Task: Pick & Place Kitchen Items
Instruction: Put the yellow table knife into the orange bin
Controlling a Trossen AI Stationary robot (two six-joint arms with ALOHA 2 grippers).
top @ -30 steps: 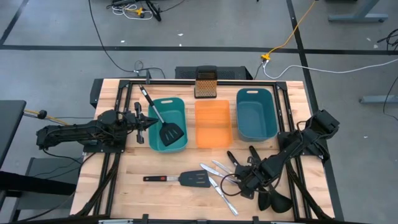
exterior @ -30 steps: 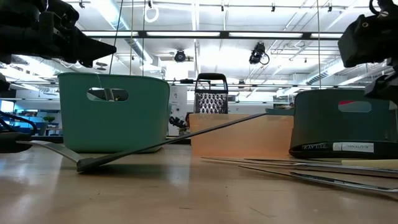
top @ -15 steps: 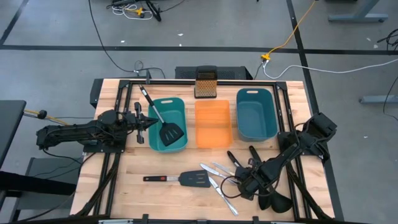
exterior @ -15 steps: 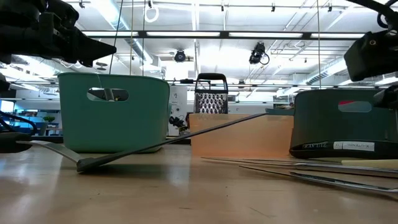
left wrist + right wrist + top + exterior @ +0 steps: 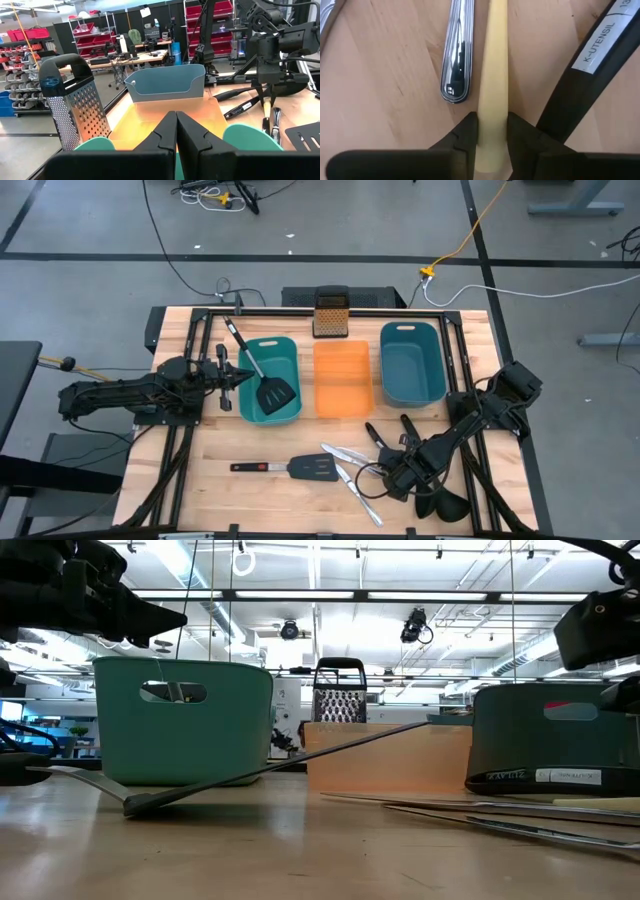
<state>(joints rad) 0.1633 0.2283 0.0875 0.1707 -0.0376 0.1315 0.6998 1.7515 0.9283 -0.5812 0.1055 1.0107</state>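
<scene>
My right gripper (image 5: 396,476) is down among the utensils at the table's near right, shut on the yellow handle (image 5: 492,60) of a knife. A silver knife (image 5: 457,55) and a black ladle handle (image 5: 590,65) lie on either side of it. Several silver knives (image 5: 350,458) and two black ladles (image 5: 440,502) lie flat there. One black spatula (image 5: 300,468) lies flat on the table. Another spatula (image 5: 262,375) has its head in the left teal bin (image 5: 283,350) and its handle leaning over the rim. My left gripper (image 5: 176,135) is shut and empty, raised beside that bin. My right gripper pinches the knife's yellow handle (image 5: 492,107) between its two fingers (image 5: 465,132), one on each long side, lying across it. The fingers come from above. The handle lies flat on the table.
An orange bin (image 5: 341,378) and a second teal bin (image 5: 411,362) stand in a row with the left teal bin across the table's middle. A metal box grater (image 5: 329,315) stands upright at the far edge. Bare wood lies at the near left.
My right gripper has come down a little toward the knives at the near right and then kept still. The yellow-handled knife has shifted a little; the other utensils have hardly moved.
</scene>
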